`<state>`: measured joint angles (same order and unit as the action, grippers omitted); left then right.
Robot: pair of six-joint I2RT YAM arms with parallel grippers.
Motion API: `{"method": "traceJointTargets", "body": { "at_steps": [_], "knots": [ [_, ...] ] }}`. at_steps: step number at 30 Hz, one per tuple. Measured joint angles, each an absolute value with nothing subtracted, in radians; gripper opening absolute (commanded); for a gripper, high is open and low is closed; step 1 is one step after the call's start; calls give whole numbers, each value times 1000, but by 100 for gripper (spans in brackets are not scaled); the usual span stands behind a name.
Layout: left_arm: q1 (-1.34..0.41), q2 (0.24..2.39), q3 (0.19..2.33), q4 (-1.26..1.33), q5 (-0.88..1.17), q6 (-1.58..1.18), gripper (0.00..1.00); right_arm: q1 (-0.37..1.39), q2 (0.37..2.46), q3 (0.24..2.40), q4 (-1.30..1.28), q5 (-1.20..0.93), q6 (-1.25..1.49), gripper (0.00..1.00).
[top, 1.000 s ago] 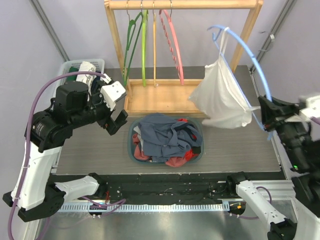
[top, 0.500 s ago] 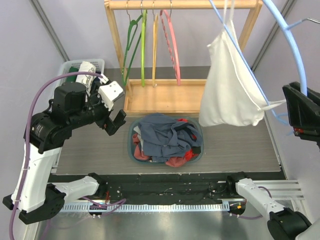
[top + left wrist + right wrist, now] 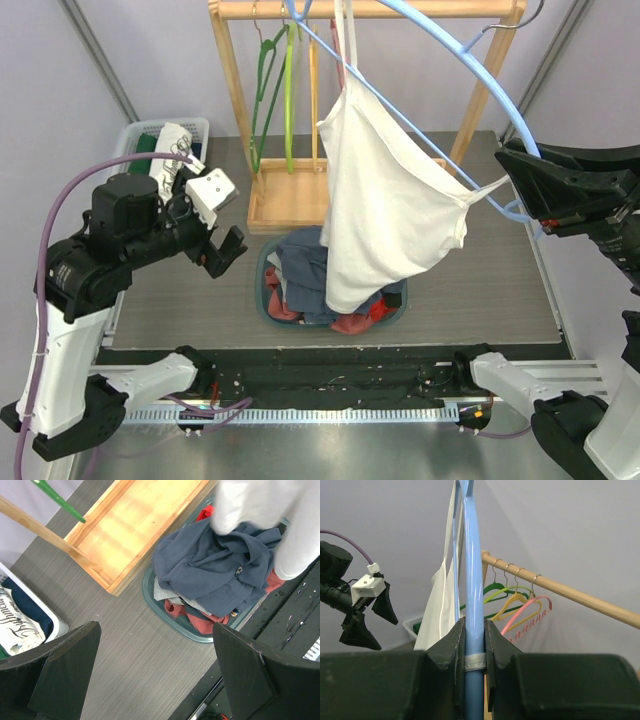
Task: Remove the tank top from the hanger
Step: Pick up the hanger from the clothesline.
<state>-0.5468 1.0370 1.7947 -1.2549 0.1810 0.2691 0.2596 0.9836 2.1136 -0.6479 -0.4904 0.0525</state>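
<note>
White top [image 3: 385, 210]: hung by its straps on the hanger [image 3: 478, 68], over the basket [image 3: 262, 300].
Hanger: pinched by the right gripper [image 3: 474, 635], held aloft.
Left gripper [image 3: 156, 670]: spread, empty, apart from the top.
Risk: a strap could be snagged if pulled sideways, twisting the hanger loose.

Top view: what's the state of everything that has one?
Tank top: on the hanger, not yet removed.
Hanger: held aloft.
Right gripper: shut on the hanger.
Left gripper: open, empty.
Basket: piled with clothes.
Rack hangers: hanging, bare.
</note>
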Motion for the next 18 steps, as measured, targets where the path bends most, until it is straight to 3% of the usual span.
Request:
{"method": "traceJointTargets", "body": {
  "at_steps": [12,18],
  "knots": [
    [-540,944,1764,-1216,184,233,100,260,1179,2222,-530,-653,131,1],
    [-540,912,1803,-1205,175,211,100,260,1220,2168,-524,-731,133,1]
  ]
}}
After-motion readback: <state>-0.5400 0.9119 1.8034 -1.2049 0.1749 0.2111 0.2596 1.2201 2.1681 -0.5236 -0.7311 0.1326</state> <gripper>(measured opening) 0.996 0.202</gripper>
